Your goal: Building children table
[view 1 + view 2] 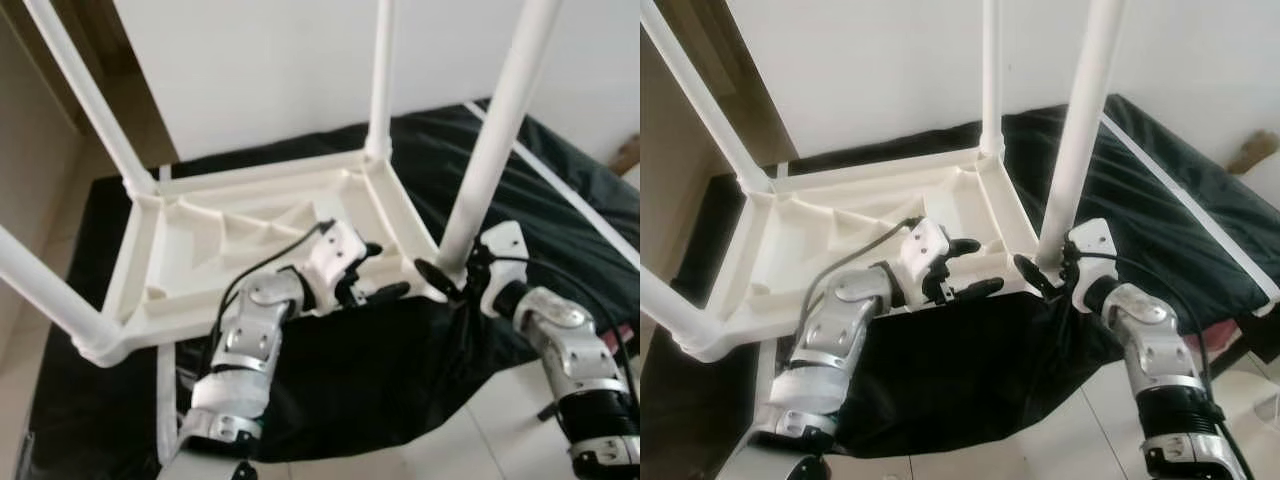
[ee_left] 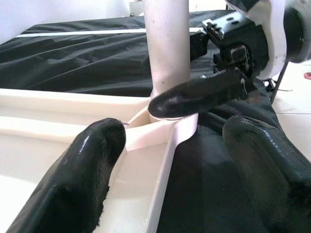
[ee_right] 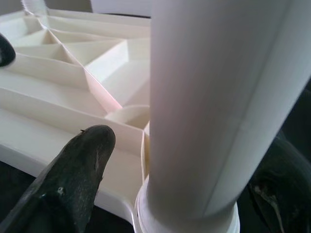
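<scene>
Right gripper [image 1: 447,277] straddles the near-right leg [image 1: 492,150] at its socket, fingers spread either side. My left gripper [image 1: 372,274] gapes wide over the upturned table [image 1: 190,240] rim, black sheet [image 1: 1160,215] beyond.

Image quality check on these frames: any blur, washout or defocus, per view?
Left eye view: soft and hazy, white table leg nearly merges with the bright wall. Left wrist view: left gripper fingers blurred up close, black cloth sharper. Right wrist view: the leg looms large, in grey shade, not overexposed, right gripper fingers defocused.
</scene>
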{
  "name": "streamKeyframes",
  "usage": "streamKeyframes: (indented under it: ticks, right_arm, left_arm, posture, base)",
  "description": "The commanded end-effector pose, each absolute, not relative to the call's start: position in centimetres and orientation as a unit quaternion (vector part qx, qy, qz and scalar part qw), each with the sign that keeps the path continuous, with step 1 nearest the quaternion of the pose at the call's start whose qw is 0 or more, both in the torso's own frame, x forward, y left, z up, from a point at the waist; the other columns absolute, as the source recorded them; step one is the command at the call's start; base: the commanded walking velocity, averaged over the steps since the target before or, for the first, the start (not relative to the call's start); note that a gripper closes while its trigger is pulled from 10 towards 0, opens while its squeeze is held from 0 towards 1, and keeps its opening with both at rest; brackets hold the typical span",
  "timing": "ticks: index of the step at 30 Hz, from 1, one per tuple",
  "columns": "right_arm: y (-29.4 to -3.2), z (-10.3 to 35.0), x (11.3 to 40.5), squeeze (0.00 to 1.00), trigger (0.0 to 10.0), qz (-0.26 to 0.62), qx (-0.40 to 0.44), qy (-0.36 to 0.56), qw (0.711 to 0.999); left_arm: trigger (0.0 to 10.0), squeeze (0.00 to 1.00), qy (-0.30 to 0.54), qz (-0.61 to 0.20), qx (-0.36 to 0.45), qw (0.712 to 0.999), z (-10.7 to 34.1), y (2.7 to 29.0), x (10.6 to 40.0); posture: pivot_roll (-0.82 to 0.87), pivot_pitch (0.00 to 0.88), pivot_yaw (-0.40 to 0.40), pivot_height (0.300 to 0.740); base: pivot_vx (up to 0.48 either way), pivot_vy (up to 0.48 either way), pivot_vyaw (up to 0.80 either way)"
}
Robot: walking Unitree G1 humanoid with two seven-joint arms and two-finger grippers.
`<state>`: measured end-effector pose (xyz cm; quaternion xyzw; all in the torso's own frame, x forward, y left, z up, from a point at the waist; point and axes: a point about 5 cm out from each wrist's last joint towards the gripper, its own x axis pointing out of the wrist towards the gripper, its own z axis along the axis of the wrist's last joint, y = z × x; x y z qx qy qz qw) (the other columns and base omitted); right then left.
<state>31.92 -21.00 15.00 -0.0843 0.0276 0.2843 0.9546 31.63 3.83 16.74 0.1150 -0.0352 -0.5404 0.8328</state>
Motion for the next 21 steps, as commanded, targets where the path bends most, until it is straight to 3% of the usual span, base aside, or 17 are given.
streamKeyframes:
  ticks: [1,9,10,11,12,13,14,21]
  right_arm:
    - [-21.2,15.0,32.1,0.00,10.0,0.322,-0.087,0.040,0.942]
    - [-20.8,15.1,33.5,0.00,10.0,0.375,-0.116,0.057,0.918]
    - [-20.5,15.0,33.6,0.00,7.5,0.382,-0.122,0.059,0.914]
    - [-20.3,14.9,33.7,0.00,4.1,0.389,-0.124,0.061,0.911]
    - [-20.2,14.9,33.8,0.00,2.7,0.394,-0.125,0.063,0.908]
    - [-20.2,14.9,33.8,0.00,2.7,0.394,-0.125,0.063,0.908]
    - [-20.2,14.9,33.8,0.00,0.1,0.397,-0.127,0.063,0.907]
    - [-21.5,14.2,33.0,0.00,0.0,0.388,-0.129,0.084,0.909]
  left_arm:
    - [10.0,0.00,-0.048,-0.435,0.112,0.892,17.0,4.6,32.9]
    - [10.0,0.00,-0.049,-0.439,0.114,0.890,17.2,4.5,33.0]
    - [10.0,0.00,-0.049,-0.439,0.114,0.890,17.2,4.5,33.0]
    - [10.0,0.00,-0.049,-0.439,0.114,0.890,17.2,4.5,33.0]
    - [10.0,0.00,-0.049,-0.439,0.115,0.890,17.2,4.5,33.0]
    - [10.0,0.00,-0.049,-0.439,0.115,0.890,17.2,4.5,33.0]
    - [10.0,0.00,-0.049,-0.439,0.115,0.890,17.3,4.5,33.0]
    - [10.0,0.00,-0.047,-0.438,0.112,0.891,17.0,4.5,32.8]
  posture:
    - [-0.09,0.000,0.061,0.740]
    - [-0.09,0.000,0.078,0.740]
    - [-0.09,0.000,0.078,0.740]
    - [-0.09,0.000,0.078,0.740]
    - [-0.09,0.000,0.078,0.740]
    - [-0.09,0.000,0.078,0.740]
    - [-0.09,0.000,0.078,0.740]
    - [-0.09,0.000,0.068,0.740]
  base:
    - [0.000,0.000,0.00]
    - [0.000,0.000,0.00]
    - [0.000,0.000,0.00]
    - [0.000,0.000,0.00]
    - [0.000,0.000,0.00]
    - [0.000,0.000,0.00]
    - [0.000,0.000,0.00]
    - [0.000,0.000,0.00]
